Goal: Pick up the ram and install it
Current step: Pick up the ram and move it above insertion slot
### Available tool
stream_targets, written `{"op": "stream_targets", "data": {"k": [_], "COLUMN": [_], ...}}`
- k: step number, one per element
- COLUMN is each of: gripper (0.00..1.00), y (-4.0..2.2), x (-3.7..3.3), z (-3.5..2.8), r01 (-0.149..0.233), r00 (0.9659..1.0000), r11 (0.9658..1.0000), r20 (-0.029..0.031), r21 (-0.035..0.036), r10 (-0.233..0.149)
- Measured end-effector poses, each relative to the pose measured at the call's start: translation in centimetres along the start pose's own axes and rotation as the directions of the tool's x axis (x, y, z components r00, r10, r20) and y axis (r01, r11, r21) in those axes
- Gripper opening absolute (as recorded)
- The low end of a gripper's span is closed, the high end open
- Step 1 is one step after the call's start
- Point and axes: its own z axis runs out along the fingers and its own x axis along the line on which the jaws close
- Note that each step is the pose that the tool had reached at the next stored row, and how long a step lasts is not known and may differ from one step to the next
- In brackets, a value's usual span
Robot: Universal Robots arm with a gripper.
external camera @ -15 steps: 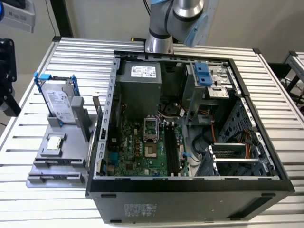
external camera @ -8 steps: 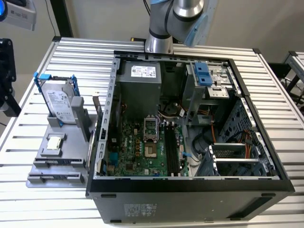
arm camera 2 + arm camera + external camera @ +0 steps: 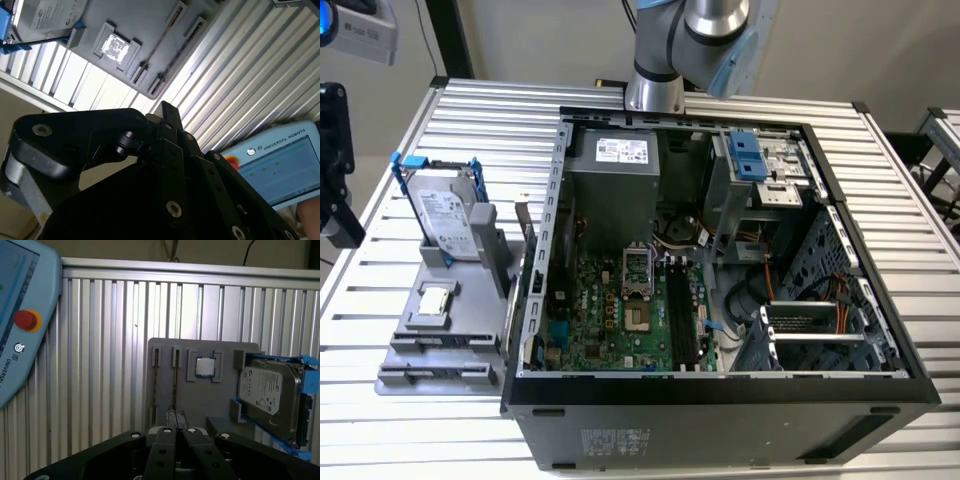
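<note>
Gripper hovers empty, fingers pinched together, still well short of the ram standing on edge in the grey tray. I'd say it needs opening wide and squaring over that thin edge

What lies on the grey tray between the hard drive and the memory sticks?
A small square silver chip, seen in the first wrist view between the hard drive and the memory sticks.

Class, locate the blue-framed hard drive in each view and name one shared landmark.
Exterior view: the hard drive stands on the grey tray, at the exterior view's left of the computer case.
First wrist view: the hard drive sits beside the square silver chip.
Second wrist view: the hard drive, near the same chip.
Shared landmark: the chip.
</note>
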Motion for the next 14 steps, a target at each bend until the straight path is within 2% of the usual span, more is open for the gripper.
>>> {"op": "stream_targets", "data": {"k": [9,14], "gripper": [0.0,0.0], "y": [-0.18,-0.6], "x": [0.02,0.06], "z": [0.02,0.01], "r01": [0.0,0.0], "r00": [1.0,1.0], "r11": [1.0,1.0], "r20": [0.0,-0.0001], "r21": [0.0,-0.0002], "r10": [0.0,0.0]}}
